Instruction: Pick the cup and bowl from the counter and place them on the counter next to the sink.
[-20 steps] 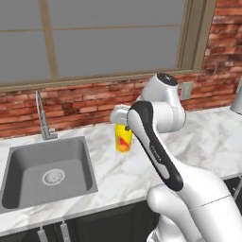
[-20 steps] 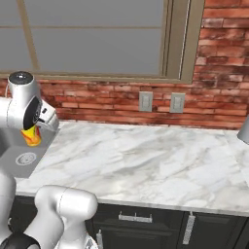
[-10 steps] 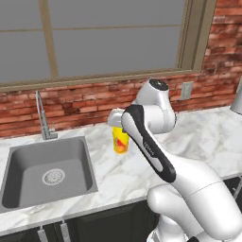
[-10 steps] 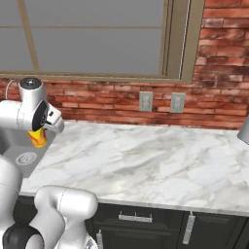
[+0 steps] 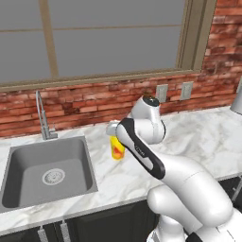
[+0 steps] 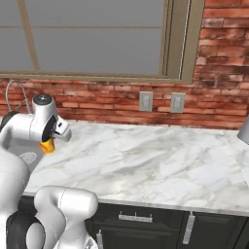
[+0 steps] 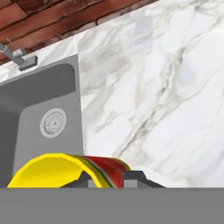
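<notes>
- Left base view: the white arm's two-finger gripper [image 5: 113, 134] pinches the small yellow tumbler with a red mark [image 5: 116, 148] by its rim, so it hangs upright over the white marble counter [image 5: 198, 137], at about three o'clock from the rectangular grey steel sink [image 5: 45, 170].
- Right base view: the tumbler [image 6: 47, 146] peeks out under the wrist, at the counter's [image 6: 146, 160] nine o'clock end.
- Hand view: the tumbler's rim [image 7: 57, 170] sits clamped between the fingertips; bare marble [image 7: 166, 96] beside the sink [image 7: 39, 113] looks a fit landing spot.
</notes>
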Available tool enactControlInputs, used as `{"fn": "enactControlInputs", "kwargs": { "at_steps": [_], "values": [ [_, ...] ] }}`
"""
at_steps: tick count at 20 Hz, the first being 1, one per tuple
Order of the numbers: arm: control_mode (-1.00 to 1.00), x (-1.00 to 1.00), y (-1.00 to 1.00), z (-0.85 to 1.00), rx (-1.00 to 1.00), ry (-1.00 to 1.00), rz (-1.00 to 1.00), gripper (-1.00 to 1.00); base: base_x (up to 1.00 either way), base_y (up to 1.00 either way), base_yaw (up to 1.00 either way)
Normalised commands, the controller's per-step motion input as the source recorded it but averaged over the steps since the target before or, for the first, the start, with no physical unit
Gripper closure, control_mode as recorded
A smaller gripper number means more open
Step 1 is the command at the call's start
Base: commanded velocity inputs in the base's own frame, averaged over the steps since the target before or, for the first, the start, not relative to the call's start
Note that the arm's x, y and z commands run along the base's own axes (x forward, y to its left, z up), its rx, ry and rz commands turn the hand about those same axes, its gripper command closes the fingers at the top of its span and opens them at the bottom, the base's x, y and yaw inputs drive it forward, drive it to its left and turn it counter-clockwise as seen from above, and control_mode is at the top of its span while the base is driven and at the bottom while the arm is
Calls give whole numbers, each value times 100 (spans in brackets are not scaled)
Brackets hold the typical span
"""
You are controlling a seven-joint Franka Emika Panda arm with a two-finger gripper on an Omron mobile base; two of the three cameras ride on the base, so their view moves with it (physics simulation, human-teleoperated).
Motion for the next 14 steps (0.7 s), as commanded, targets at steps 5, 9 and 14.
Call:
{"fn": "enactControlInputs", "kwargs": {
  "at_steps": [5,9,14],
  "values": [
    [-100,25,5,-43,0,0,-1,100,0,0,0],
    [-100,7,8,-29,0,0,-1,100,0,0,0],
    [-100,0,11,-19,0,0,-2,100,0,0,0]
  ]
}}
